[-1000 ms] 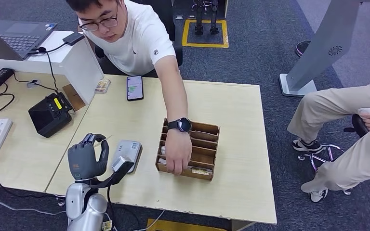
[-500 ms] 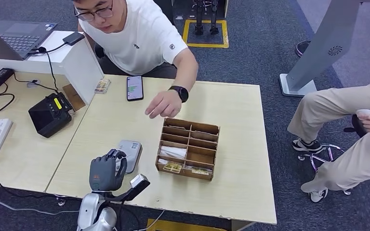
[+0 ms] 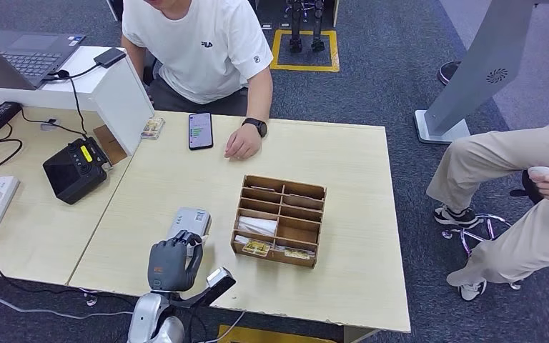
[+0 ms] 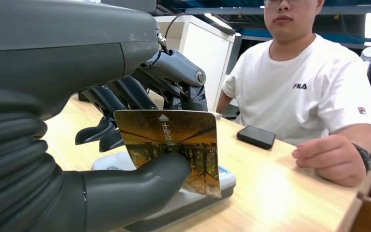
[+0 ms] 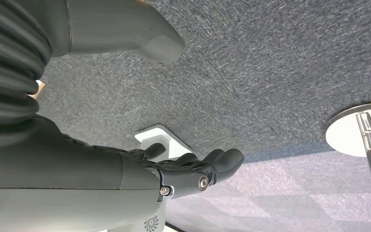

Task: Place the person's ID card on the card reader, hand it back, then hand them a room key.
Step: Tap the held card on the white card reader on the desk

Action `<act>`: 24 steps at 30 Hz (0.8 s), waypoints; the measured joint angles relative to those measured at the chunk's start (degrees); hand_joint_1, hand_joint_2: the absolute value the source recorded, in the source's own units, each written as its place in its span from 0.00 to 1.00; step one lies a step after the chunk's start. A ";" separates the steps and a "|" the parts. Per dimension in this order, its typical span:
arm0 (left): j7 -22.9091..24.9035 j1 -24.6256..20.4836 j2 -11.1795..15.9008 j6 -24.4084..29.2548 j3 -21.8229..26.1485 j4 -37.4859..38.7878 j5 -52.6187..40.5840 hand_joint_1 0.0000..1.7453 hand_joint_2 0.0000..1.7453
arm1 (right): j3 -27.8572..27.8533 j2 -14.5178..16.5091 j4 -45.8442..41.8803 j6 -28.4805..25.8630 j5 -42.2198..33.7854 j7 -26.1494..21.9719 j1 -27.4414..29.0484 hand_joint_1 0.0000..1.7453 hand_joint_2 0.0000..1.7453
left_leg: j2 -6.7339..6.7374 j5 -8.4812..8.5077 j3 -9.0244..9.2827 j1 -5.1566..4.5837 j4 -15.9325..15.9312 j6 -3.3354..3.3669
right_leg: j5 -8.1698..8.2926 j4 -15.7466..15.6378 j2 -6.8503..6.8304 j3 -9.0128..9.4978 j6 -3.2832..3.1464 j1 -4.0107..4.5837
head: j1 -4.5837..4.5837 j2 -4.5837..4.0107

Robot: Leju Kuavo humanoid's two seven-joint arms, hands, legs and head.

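The left robot hand (image 4: 125, 159), pinching the ID card (image 4: 171, 147), has moved right over the card reader (image 3: 188, 223) while the person's hand (image 3: 242, 146) withdrew far across the counter (image 3: 343, 171); scanning comes next.

We see that the left robot hand (image 3: 174, 263) has moved to the right along the near edge of the bench (image 3: 343, 286) and now sits just at the near end of the card reader (image 3: 189, 222). It pinches a card (image 4: 170, 145) upright over the reader; whether the card touches it, we cannot tell. The person's hand (image 3: 241, 146) has left the wooden organizer (image 3: 280, 220) and now rests on the bench beside the phone (image 3: 200, 130).
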 joint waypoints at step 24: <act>-0.01 1.09 0.18 -0.01 -3.67 2.26 3.57 1.00 1.00 | 0.00 0.00 0.00 0.00 -1.09 0.69 0.07 0.00 1.00 | 0.00 0.00 0.02 0.00 0.00 0.00 | 0.00 0.00 0.00 0.01 0.00 0.00 | 0.01 0.00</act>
